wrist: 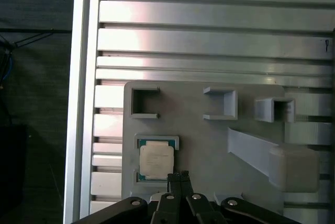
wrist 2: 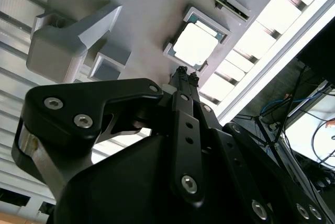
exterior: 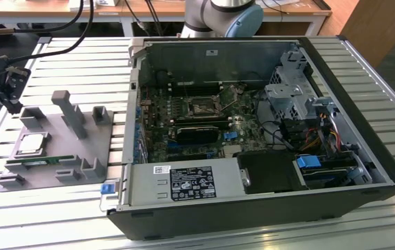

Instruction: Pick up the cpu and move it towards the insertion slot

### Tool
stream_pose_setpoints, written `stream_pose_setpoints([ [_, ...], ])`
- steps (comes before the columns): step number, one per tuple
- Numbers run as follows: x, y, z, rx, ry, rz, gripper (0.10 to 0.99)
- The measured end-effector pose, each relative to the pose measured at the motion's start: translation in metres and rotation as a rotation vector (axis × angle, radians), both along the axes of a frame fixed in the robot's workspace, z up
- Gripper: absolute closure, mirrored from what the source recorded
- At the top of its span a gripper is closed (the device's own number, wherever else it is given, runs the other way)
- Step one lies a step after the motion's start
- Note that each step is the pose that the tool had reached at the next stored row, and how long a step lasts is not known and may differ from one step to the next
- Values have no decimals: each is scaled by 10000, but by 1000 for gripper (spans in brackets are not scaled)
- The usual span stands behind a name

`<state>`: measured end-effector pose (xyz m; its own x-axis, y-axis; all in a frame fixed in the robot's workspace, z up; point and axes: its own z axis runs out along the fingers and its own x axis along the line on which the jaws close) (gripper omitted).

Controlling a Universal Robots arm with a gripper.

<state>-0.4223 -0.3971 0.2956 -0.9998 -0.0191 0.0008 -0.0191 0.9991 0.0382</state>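
cpu (exterior: 32,143): flat, square, no long axis, at the exterior view's left
gripper (wrist: 179,174): we see it closed up, empty, near cpu

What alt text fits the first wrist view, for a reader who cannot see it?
The cpu lies silvery side up in its framed pocket on a grey holder plate, with the gripper, fingers together and holding nothing, close by one of its corners. The plate carries several empty brackets and rests on a slatted metal table.

Labels (exterior: 190,183) on the power supply (exterior: 226,185) carry print — too small to read.
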Motion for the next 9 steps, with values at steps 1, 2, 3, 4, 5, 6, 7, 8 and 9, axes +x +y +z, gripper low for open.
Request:
stream_pose_setpoints([
  [1, 0, 0, -3, 1, -1, 0, 980],
  [2, -1, 0, -5, 1, -2, -1, 980],
  [3, -1, 0, -8, 1, -1, 0, 980],
  [4, -2, 0, -10, 1, -1, 0, 980],
  [5, -3, 0, -11, 0, -1, 0, 980],
  [6, -3, 0, -14, 0, -1, 0, 980],
  [7, -4, 0, -16, 0, -1, 0, 980],
  [8, -5, 0, -18, 0, -1, 0, 980],
  [9, -5, 0, -20, 0, -1, 0, 980],
])
